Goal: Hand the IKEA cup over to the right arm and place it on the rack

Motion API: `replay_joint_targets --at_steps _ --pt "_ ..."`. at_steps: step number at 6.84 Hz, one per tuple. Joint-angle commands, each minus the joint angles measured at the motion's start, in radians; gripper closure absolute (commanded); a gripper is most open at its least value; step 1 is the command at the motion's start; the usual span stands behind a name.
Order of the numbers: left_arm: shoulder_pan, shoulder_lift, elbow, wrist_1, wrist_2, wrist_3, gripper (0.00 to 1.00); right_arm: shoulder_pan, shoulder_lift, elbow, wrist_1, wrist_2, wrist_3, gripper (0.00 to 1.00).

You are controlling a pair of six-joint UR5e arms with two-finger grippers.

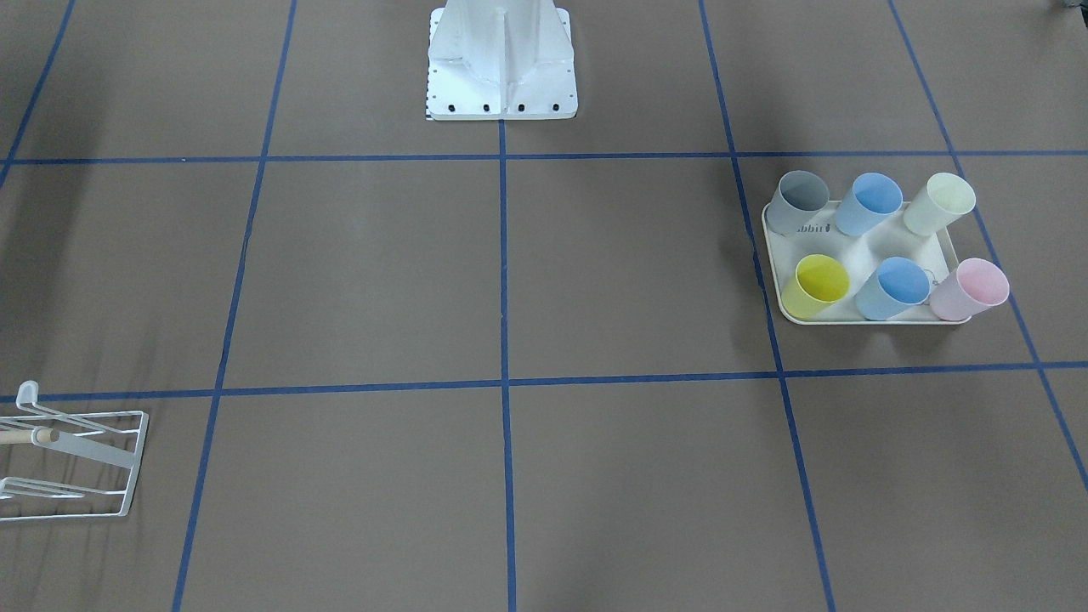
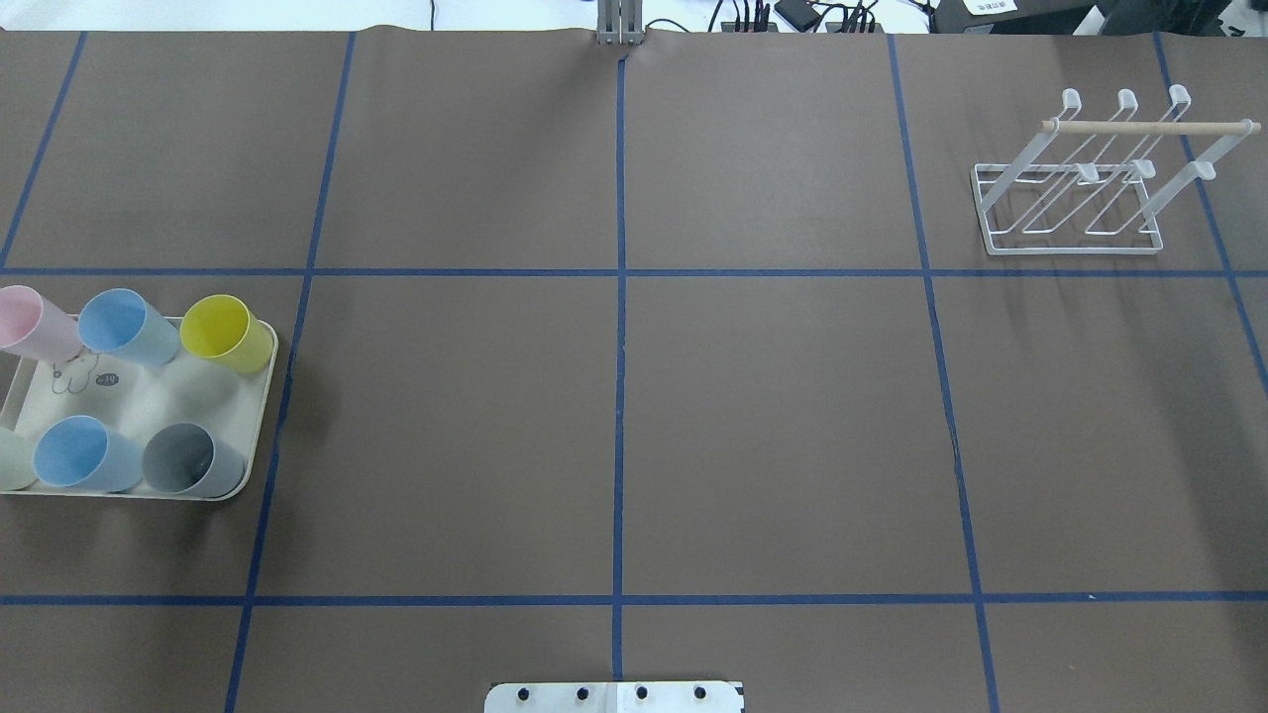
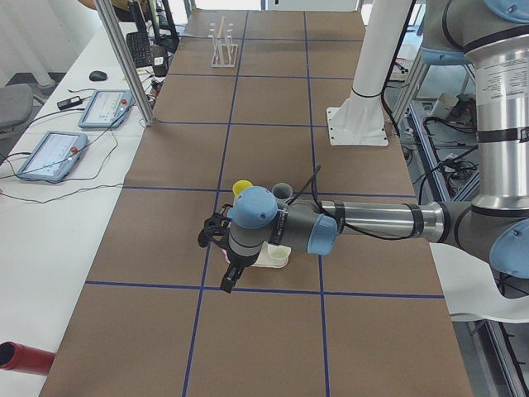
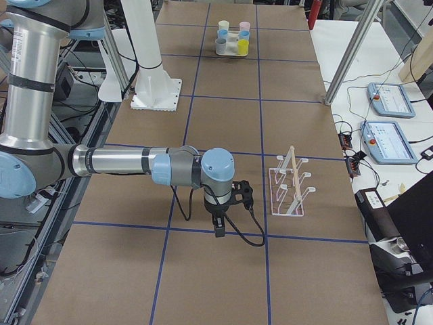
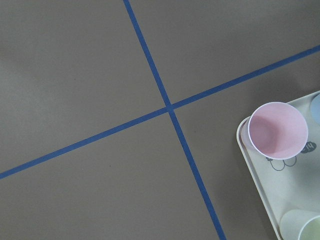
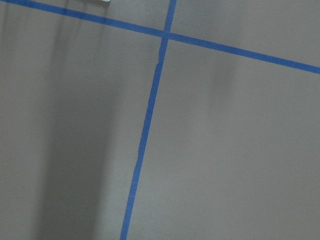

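Several pastel IKEA cups stand upright on a cream tray (image 1: 858, 246): grey (image 1: 799, 200), yellow (image 1: 818, 285), pink (image 1: 971, 289) and others. The left wrist view shows the pink cup (image 5: 278, 131) at the tray's corner (image 5: 255, 170). My left gripper (image 3: 225, 285) points down above the tray's end; I cannot tell whether it is open or shut. The white wire rack (image 2: 1080, 198) with its wooden peg holds no cup. On the right arm (image 4: 122, 162), my right gripper (image 4: 219, 231) hangs over bare table beside the rack (image 4: 289, 183), state unreadable.
The white robot pedestal (image 1: 501, 59) stands at mid table on my side. Blue tape lines grid the brown surface. A side table with tablets (image 3: 54, 153) and an aluminium post (image 3: 124, 62) runs along the far edge. A red cylinder (image 3: 25, 357) lies near that side table's corner.
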Motion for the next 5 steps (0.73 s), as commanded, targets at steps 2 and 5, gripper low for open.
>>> replay_joint_targets --at_steps 2,5 --pt "0.001 0.001 -0.011 0.0 -0.006 -0.005 0.0 0.0 -0.001 0.001 0.0 0.007 -0.002 0.0" --pt "0.002 -0.009 -0.044 -0.006 -0.002 -0.012 0.0 0.0 0.002 0.024 0.002 0.056 0.0 0.0"
